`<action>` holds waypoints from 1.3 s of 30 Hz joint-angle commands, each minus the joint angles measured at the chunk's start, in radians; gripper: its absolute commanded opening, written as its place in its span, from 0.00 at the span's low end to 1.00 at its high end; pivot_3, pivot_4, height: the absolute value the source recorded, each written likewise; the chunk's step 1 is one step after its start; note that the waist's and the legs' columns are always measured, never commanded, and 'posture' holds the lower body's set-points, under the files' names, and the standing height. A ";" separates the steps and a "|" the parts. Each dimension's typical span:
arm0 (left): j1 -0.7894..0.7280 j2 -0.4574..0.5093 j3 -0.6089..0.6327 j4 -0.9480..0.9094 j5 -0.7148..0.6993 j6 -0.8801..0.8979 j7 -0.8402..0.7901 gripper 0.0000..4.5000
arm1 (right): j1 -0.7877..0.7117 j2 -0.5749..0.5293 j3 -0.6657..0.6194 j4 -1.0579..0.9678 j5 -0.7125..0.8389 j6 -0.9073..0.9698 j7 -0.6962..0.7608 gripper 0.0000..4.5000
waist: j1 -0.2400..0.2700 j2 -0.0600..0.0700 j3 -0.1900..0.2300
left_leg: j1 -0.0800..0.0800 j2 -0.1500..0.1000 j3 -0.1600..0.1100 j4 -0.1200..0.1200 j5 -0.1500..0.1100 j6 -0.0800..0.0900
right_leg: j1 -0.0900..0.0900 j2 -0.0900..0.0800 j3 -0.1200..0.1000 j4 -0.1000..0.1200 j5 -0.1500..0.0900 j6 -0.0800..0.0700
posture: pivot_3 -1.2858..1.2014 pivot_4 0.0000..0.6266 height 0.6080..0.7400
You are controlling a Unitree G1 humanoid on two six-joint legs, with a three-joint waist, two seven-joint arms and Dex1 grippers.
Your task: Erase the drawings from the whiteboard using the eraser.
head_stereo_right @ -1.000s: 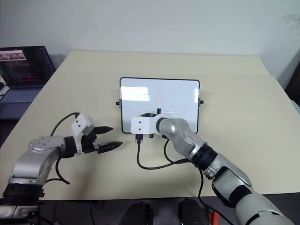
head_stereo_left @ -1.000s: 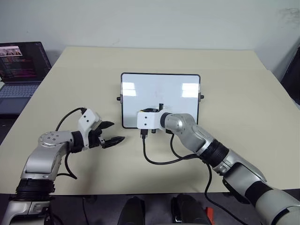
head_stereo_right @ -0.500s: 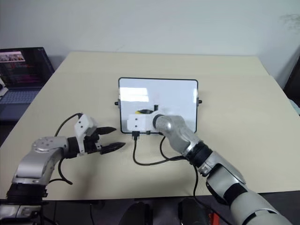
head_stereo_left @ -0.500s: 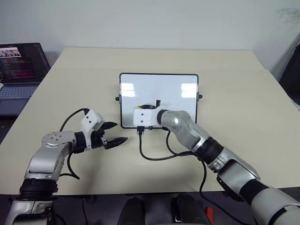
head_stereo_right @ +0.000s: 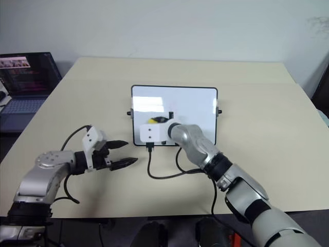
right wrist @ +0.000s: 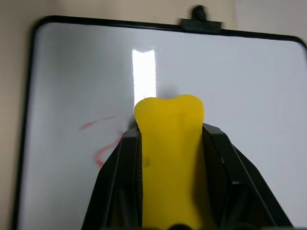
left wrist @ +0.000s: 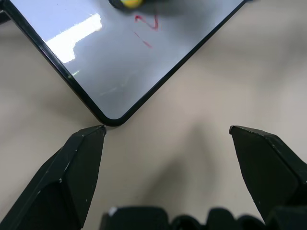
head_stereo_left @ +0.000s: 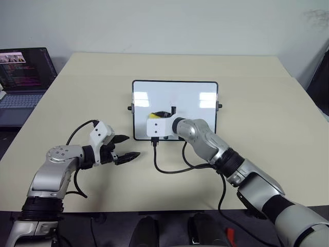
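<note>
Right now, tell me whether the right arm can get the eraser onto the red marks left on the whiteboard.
Probably yes: the right end effector holds the eraser over the whiteboard, beside the red marks, with bare board between them.

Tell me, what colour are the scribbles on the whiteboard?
Red drawings, clearest in the right wrist view.

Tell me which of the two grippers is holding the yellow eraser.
The right gripper: its black fingers are shut on the eraser over the whiteboard. The left gripper hangs open beside the board, holding nothing.
</note>
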 commanded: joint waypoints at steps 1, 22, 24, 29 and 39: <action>-0.002 0.006 0.015 -0.035 -0.010 -0.012 0.002 1.00 | 0.051 -0.029 0.034 0.001 -0.033 0.010 0.061 0.29 | 0.000 0.000 0.000 | 0.000 0.000 0.000 0.000 0.000 0.000 | 0.000 0.000 0.000 0.000 0.000 0.000 | 0.52 0.24 1.00; -0.029 -0.002 -0.001 -0.005 -0.001 -0.021 -0.007 1.00 | 0.041 -0.074 -0.017 0.004 -0.060 -0.014 0.037 0.29 | 0.001 0.000 0.000 | 0.006 0.000 0.000 0.000 0.002 0.002 | 0.004 0.000 0.000 0.002 0.000 0.000 | 0.52 0.24 1.00; -0.030 -0.002 -0.003 -0.005 -0.001 -0.017 -0.008 1.00 | 0.006 -0.060 -0.058 0.019 -0.057 -0.023 -0.036 0.29 | 0.001 0.000 0.000 | 0.006 0.000 0.000 0.000 0.003 0.003 | 0.005 0.000 0.000 0.003 0.000 0.000 | 0.52 0.24 1.00; -0.031 -0.002 -0.004 -0.003 -0.003 -0.016 -0.009 1.00 | -0.005 -0.063 -0.067 0.027 -0.044 -0.039 -0.038 0.29 | 0.003 0.000 0.000 | 0.006 0.000 -0.001 0.000 0.003 0.003 | 0.004 0.001 0.000 0.002 0.001 -0.001 | 0.52 0.24 1.00; -0.032 -0.005 -0.006 -0.004 0.000 -0.017 -0.005 1.00 | 0.043 -0.057 -0.037 0.020 -0.069 -0.016 0.047 0.29 | 0.001 -0.001 0.000 | 0.006 0.000 0.000 -0.001 0.003 0.003 | 0.004 0.000 0.000 0.002 0.001 -0.001 | 0.52 0.24 1.00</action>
